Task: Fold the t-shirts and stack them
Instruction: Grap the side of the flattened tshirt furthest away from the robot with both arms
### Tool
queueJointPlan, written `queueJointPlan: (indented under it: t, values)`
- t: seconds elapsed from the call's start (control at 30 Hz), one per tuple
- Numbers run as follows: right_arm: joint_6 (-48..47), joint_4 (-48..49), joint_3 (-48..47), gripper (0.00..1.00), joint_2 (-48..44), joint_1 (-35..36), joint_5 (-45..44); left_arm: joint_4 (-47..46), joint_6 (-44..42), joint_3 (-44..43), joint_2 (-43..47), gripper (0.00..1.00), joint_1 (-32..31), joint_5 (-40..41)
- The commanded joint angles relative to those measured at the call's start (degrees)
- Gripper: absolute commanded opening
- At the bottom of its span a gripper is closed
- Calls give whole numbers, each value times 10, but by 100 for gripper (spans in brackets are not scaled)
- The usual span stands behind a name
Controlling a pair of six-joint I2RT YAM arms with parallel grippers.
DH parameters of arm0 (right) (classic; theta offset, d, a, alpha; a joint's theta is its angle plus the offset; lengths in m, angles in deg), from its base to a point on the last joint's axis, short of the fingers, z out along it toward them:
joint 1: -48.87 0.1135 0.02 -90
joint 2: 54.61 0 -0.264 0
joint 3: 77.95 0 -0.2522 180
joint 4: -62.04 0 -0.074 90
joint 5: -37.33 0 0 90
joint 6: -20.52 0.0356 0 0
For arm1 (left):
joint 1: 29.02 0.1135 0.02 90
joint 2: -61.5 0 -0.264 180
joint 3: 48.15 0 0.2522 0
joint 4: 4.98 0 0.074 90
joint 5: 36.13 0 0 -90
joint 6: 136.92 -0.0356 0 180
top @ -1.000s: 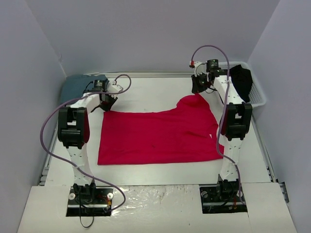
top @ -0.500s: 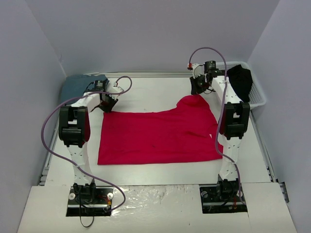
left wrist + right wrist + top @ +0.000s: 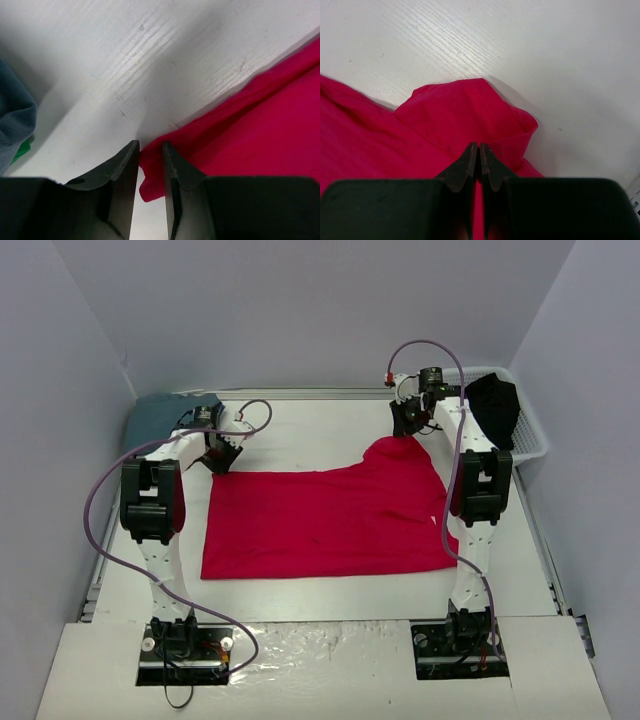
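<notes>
— Well, what sits at the far left?

— The blue-grey t-shirt (image 3: 158, 416), bunched in the far left corner of the desk (image 3: 300, 430). The left wrist view shows its edge (image 3: 15, 115) at the side.

— And the left pincer (image 3: 222, 455)?

— Low over the desk, at the far left corner of the red t-shirt (image 3: 320, 520). From the wrist, the left pincer (image 3: 150, 147) has its jaws parted only a little, and the red corner (image 3: 260, 135) lies in that narrow gap. I can't say that they press it.

— The red t-shirt itself?

— Spread mostly flat mid-desk, between the two arms, its far right part pulled up into a peak.

— Who pulls it?

— The right pincer (image 3: 408, 425). In its wrist view the right pincer (image 3: 479, 150) has its jaws squeezed together on a fold of red cloth (image 3: 465, 110), which puckers around the tips.

— Further right?

— A white slatted basket (image 3: 530, 445) at the far right edge, with the black t-shirt (image 3: 497, 405) draped in it, well apart from the red one.
</notes>
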State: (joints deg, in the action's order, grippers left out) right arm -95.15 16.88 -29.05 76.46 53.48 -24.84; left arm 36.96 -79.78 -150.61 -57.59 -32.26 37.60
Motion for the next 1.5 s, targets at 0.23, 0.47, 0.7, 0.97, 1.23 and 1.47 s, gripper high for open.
queueJointPlan:
  t: [0.23,0.47,0.7,0.97,1.23,1.47]
  values:
    - [-7,-21,-32,0,7,4,-2,40,-17,-4,-4,2,6,2]
    - [-6,-27,-53,0,3,5,-7,21,6,-13,10,2,6,3]
    - [-9,-31,-53,0,-28,5,-7,20,14,-8,65,2,6,6]
    - [-14,-33,-24,0,-77,5,-4,20,20,19,127,2,6,10]
    - [-18,-38,-1,0,-107,2,0,35,23,30,153,2,5,10]
    - [-26,-44,27,0,-142,2,2,37,24,55,188,2,4,8]
